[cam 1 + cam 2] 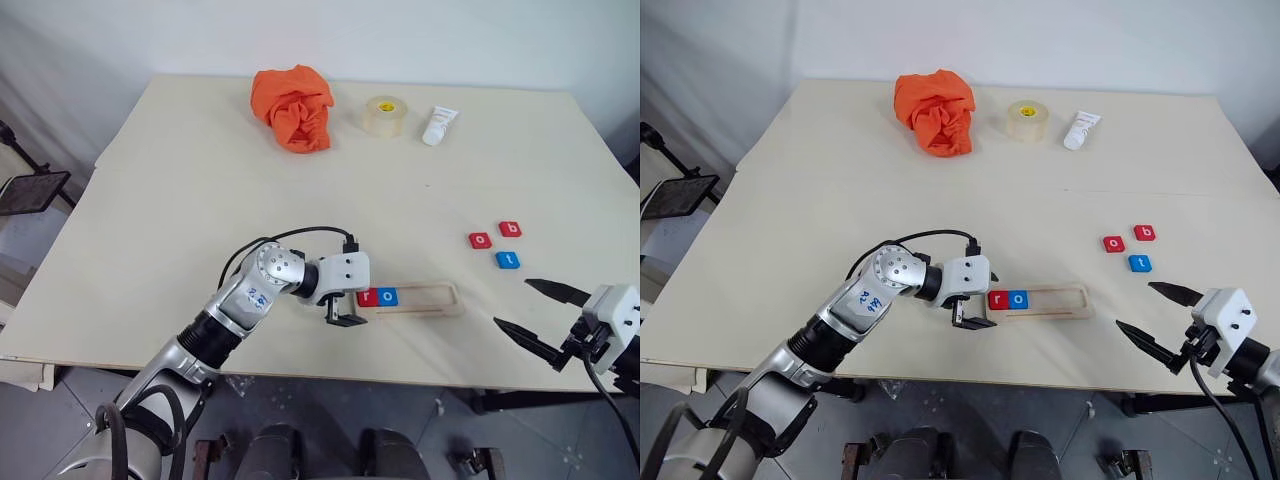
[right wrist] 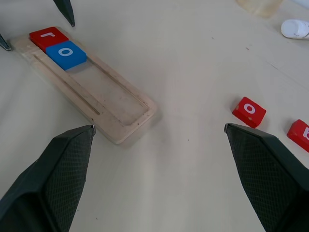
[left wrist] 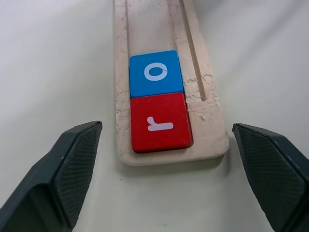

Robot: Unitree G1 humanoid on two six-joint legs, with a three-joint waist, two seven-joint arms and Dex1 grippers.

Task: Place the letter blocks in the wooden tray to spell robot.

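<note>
Two letter blocks (image 1: 377,296) fill the crosswise wooden tray's (image 1: 432,300) left end.

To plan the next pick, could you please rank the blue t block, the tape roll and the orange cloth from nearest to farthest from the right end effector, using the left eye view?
1. blue t block, just ahead of the right end effector.
2. tape roll, far edge.
3. orange cloth, far edge, further left.

**A bare robot test room**

It looks like a lab: a plain pale table (image 1: 250,190) against a blank white wall (image 1: 400,35), grey floor (image 1: 330,400) beneath, with stray props, an orange cloth (image 1: 293,107) and a tape roll (image 1: 384,116).
</note>
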